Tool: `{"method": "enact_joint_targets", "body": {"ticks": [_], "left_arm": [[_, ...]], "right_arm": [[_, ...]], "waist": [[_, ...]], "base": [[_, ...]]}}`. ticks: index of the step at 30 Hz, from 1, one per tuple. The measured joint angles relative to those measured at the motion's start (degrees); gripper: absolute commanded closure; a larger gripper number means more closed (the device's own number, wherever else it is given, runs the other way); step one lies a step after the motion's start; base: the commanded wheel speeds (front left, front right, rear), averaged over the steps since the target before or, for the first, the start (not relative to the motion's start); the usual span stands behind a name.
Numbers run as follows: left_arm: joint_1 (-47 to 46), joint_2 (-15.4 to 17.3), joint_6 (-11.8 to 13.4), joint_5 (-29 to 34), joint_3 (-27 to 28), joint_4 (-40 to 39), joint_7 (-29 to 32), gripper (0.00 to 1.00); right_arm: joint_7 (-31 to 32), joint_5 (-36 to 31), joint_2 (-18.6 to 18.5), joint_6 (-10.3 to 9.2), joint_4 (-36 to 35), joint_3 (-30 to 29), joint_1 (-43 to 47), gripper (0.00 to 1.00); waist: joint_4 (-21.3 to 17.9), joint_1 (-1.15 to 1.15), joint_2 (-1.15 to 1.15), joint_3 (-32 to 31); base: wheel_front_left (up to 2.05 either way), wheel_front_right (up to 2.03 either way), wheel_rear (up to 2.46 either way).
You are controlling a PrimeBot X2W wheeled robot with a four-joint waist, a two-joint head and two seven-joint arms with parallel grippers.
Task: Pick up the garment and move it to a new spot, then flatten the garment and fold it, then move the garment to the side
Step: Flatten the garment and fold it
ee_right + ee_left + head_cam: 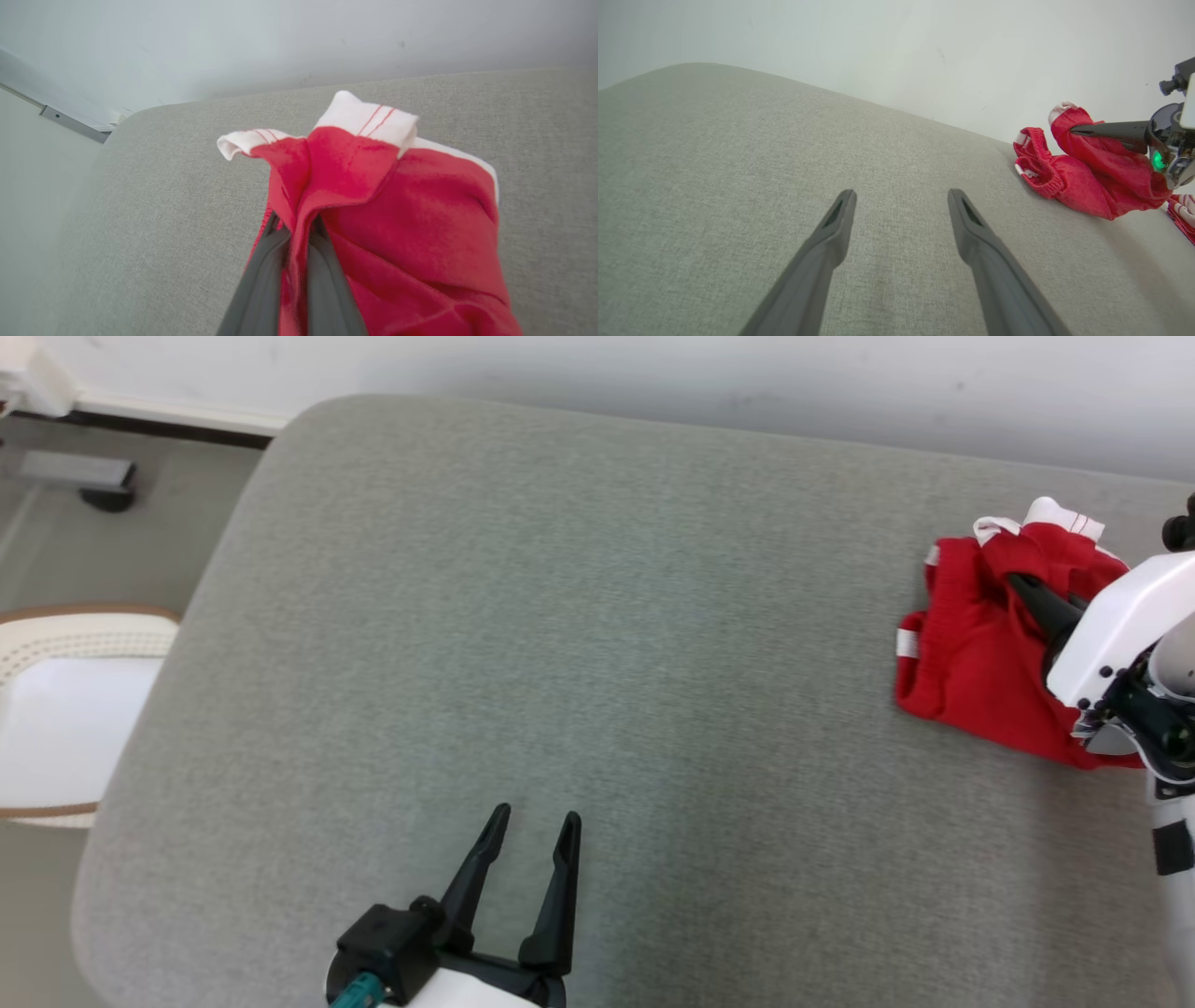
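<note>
Right gripper [1022,588] at 3 o'clock pinching bunched red garment [971,653], guess for lift; left gripper [539,817] at 6 o'clock, wide open, spare till flattening imo.

The left gripper [539,814] has dark tapered fingers [558,896], black base [383,938], teal connector [355,994].

Grey cushion [597,616] open centre and left; red garment [971,653] bunched far right.
</note>
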Motion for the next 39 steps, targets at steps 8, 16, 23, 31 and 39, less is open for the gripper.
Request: {"method": "enact_joint_targets", "body": {"ticks": [8,16,23,31,39], "left_arm": [[0.11,0.01,0.66,-1.78,-0.86,0.54,-0.01,0.0],[0.46,0.0,0.62,-1.97,-0.82,1.24,-0.01,0.0],[0.57,-0.01,-0.03,-1.35,0.94,2.33,-0.01,0.0],[2.32,0.0,-0.4,0.16,3.99,2.45,-0.01,0.0],[5.4,0.0,-0.69,1.65,7.66,1.52,-0.04,0.0]], "right_arm": [[0.67,-10.24,4.59,0.0,-2.7,-5.1,0.98,0.59],[-0.79,-13.9,6.35,0.0,-6.35,-3.69,3.9,0.0],[-1.9,-7.72,7.19,0.0,-12.71,3.11,10.28,0.0],[-8.4,-3.41,5.43,0.0,-24.02,10.21,19.78,0.0],[-22.84,-9.12,-2.55,0.0,-27.69,11.34,27.74,0.0]], "waist": [[3.32,0.0,0.0,0.12],[2.41,0.0,0.0,-0.27],[-0.45,0.0,0.0,-1.6],[-4.17,0.0,0.0,-4.87],[-7.93,0.0,0.0,-8.13]], "base": [[0.0,0.0,0.0],[0.0,0.0,0.0],[0.0,0.0,0.0],[0.0,0.0,0.0],[0.0,0.0,0.0]]}}
